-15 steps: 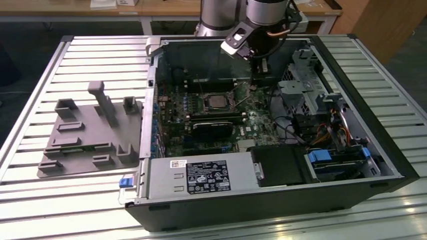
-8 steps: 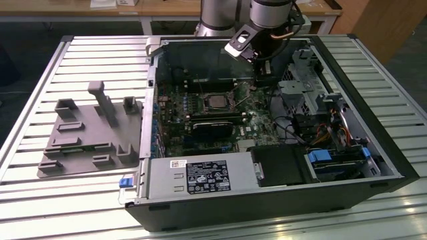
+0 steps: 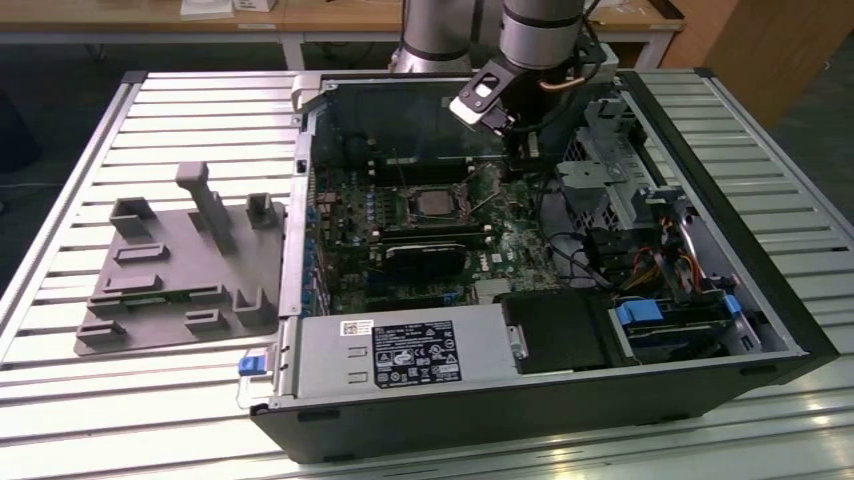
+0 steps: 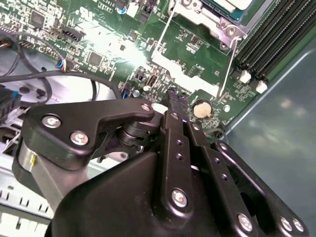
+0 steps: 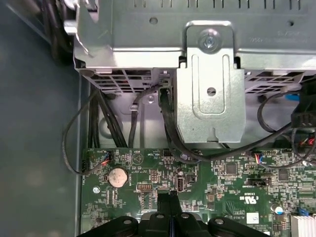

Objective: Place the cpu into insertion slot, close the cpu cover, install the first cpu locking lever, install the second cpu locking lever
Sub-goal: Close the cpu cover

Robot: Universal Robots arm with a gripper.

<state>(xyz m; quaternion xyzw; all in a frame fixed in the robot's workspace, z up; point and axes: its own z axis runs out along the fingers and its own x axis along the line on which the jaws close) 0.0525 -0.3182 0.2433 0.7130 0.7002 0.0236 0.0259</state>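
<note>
In the exterior view the open computer case (image 3: 534,250) lies on a slatted table, with the insertion slot (image 3: 430,203) on its green board. My gripper (image 3: 518,160) hangs just to the exterior view's right of the slot. Its fingers are shut, tips together, with nothing between them in both wrist views (image 4: 173,95) (image 5: 168,196). They hover over the board close to a coin battery (image 4: 201,108). The cpu (image 4: 232,4) shows its silver top inside the metal cpu cover (image 4: 197,10). Two thin wire levers (image 4: 167,34) (image 4: 231,61) run out from the socket's corners; whether they are latched I cannot tell.
Long black memory slots (image 4: 276,34) run beside the socket. A metal drive cage (image 5: 207,74) with black cables (image 5: 168,123) stands beyond the board. A black block (image 3: 427,262) and the power supply (image 3: 400,355) sit nearer the front. A grey fixture plate (image 3: 174,270) lies outside the case.
</note>
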